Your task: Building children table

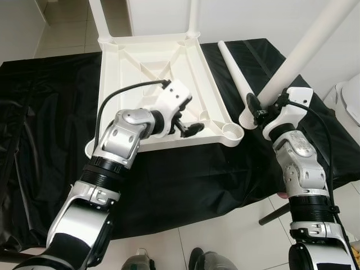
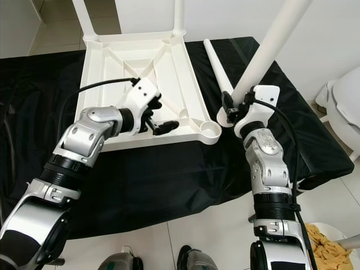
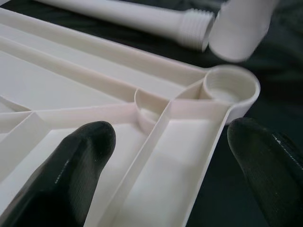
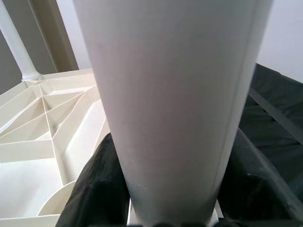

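Observation:
The white tabletop (image 1: 140,62) lies upside down on a black-draped surface, with two legs (image 1: 194,17) standing in its far corners. My left gripper (image 1: 185,126) is open at the near edge; in the left wrist view its fingers (image 3: 85,146) straddle the rim beside the empty near-right corner socket (image 3: 231,87). My right gripper (image 1: 264,109) is shut on a white leg (image 1: 306,48) that slants up to the right. That leg's lower end (image 3: 241,28) hovers just right of the socket (image 1: 232,132). Another loose leg (image 1: 236,73) lies on the cloth beside the tabletop.
A white rounded fixture (image 2: 340,107) stands to the right of the draped surface. A yellow cloth (image 2: 332,242) lies in a container on the floor at the near right. A dark bar (image 1: 275,214) sticks out below the near edge over the tiled floor.

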`<state>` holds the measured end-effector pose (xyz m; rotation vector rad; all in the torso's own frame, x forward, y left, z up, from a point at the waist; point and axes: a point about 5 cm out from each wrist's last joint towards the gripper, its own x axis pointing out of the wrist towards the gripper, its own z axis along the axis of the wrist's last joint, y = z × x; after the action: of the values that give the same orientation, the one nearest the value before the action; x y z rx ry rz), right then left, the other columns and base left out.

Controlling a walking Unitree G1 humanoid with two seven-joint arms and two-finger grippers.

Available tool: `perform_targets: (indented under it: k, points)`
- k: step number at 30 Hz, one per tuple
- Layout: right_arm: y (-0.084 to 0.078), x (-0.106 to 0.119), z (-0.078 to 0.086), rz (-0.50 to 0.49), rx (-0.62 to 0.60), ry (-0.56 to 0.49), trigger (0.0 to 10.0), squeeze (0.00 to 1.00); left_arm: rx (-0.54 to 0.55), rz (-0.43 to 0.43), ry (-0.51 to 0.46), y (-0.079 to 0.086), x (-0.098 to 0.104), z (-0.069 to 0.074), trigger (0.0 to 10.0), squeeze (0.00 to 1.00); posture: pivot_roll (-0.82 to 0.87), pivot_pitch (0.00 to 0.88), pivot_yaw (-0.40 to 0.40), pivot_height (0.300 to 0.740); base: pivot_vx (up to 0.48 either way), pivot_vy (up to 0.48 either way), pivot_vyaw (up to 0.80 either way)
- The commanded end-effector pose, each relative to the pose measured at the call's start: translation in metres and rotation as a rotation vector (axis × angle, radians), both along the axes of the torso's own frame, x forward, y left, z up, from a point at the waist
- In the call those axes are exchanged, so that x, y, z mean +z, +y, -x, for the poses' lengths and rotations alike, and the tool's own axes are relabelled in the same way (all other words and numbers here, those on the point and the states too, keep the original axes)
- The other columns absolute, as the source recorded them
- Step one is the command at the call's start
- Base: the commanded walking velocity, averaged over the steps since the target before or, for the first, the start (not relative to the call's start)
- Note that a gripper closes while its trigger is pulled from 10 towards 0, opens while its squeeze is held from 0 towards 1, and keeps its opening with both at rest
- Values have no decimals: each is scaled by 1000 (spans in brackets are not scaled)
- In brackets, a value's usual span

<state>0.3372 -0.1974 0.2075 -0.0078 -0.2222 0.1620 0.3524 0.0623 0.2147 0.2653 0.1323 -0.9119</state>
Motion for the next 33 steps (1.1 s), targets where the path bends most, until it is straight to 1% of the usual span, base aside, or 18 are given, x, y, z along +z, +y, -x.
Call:
perform_targets:
  k: [1, 10, 13, 25, 28, 33]
  points:
    - [1, 4, 2, 3, 6, -29, 10000, 0, 172, 40, -39, 6, 4, -9, 10000, 0, 36, 79, 24, 740, 0, 0, 0]
    - [1, 4, 1, 5, 10, -31, 10000, 0, 194, 46, -53, 9, 6, -13, 10000, 0, 36, 79, 24, 740, 0, 0, 0]
    - [1, 5, 1, 6, 11, -33, 10000, 0, 191, 47, -56, 8, 6, -13, 10000, 0, 35, 74, 20, 740, 0, -185, 0]
    - [1, 4, 2, 9, 16, -32, 10000, 0, 197, 45, -52, 8, 4, -13, 10000, 0, 35, 71, 17, 740, 0, -322, 0]
    - [2, 4, 2, 10, 19, -32, 10000, 0, 205, 60, -44, 8, 4, -14, 10000, 0, 35, 69, 16, 740, 0, 0, 0]
    - [3, 4, 2, 12, 25, -32, 10000, 0, 224, 64, -64, 10, 7, -15, 10000, 0, 36, 67, 14, 740, 0, 0, 0]
